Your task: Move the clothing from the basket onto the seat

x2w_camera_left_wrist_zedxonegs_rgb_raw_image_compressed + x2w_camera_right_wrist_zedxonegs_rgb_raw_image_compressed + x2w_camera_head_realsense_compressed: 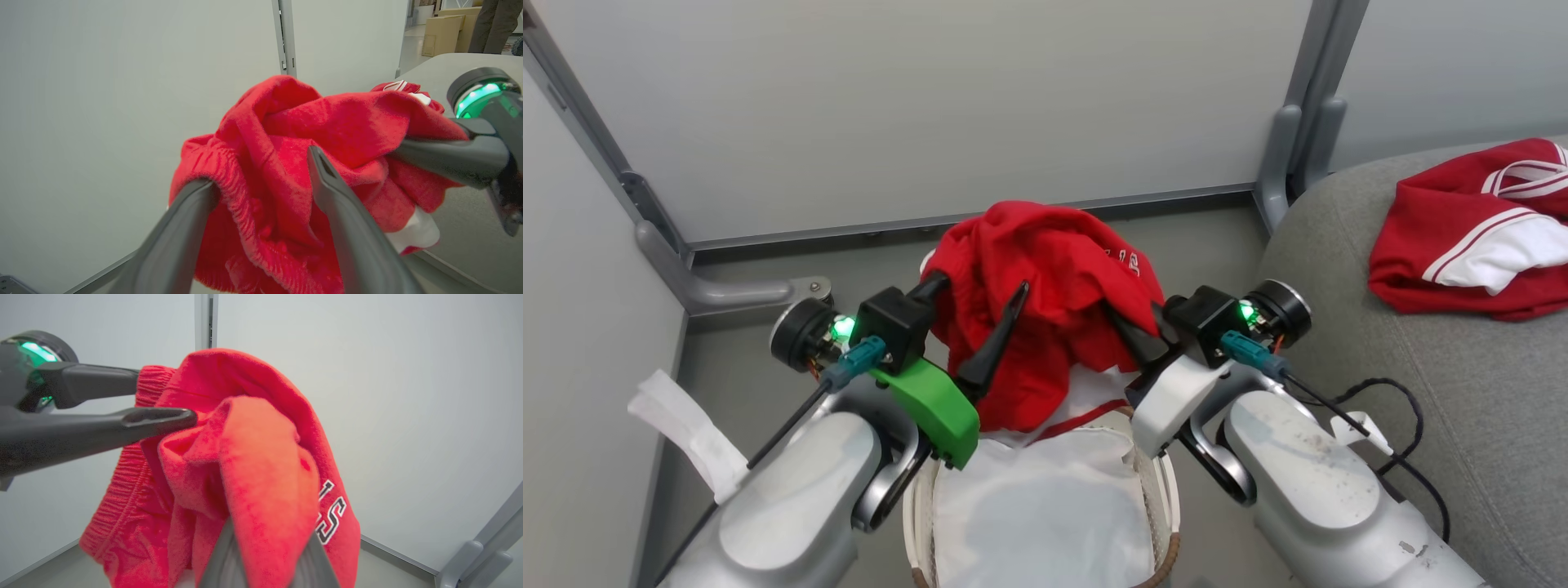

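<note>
The basket (pixel 1166 490) at near centre holds a white liner sheet (pixel 1045 514). Its near end is cut off and its sides show between the forearms. The printed red garment (pixel 1045 278) hangs bunched over the basket's far end, with most of its lettering folded out of sight. The right gripper (pixel 1115 318) has its fingers pressed together on a fold at the garment's right side. The left gripper (pixel 982 286) is spread: one finger is tucked under the ribbed waistband and the other lies against the cloth outside, apparently hooking rather than squeezing. The striped red garment (pixel 1462 237) lies on the seat (pixel 1462 392), far right, and is partly cut off.
</note>
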{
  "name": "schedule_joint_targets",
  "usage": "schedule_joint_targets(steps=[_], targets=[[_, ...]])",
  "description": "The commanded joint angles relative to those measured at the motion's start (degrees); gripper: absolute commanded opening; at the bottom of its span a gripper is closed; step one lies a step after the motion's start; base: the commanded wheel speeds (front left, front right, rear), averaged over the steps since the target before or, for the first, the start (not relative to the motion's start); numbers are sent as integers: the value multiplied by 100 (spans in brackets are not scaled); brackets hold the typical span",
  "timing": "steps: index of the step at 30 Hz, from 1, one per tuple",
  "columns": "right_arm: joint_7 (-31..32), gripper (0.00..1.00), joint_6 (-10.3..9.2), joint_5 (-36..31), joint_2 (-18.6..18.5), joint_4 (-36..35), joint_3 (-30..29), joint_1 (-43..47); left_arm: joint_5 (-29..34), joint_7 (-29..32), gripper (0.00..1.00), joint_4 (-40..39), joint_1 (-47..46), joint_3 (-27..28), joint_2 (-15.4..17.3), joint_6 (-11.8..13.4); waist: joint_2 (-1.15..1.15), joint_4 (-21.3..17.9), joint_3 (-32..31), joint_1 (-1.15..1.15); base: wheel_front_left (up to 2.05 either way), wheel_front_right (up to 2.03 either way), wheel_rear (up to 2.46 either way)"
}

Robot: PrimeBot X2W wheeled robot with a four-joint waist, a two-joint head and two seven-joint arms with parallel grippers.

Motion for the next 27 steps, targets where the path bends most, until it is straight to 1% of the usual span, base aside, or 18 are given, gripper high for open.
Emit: schedule_joint_targets(steps=[1,8,16,24,27], targets=[[-12,0,-8,-128,-70,-70,-178,126,-83,-86,100,31,200,26,-36,49,0,-34,31,0,0,0,0],[-12,0,-8,-492,-196,-290,-992,498,-237,-359,100,109,743,-28,-165,147,0,-86,68,0,0,0,0],[-12,0,-8,-803,-345,-508,-1817,890,-270,-518,100,110,1107,-110,-306,212,0,-119,98,0,0,0,0],[-12,0,-8,-1002,-436,-701,-2375,1237,-229,-608,100,114,1207,-158,-465,163,0,-215,125,0,0,0,0],[-12,0,-8,-1046,-443,-772,-2498,1328,-206,-632,100,126,1218,-162,-480,159,0,-291,136,0,0,0,0]])
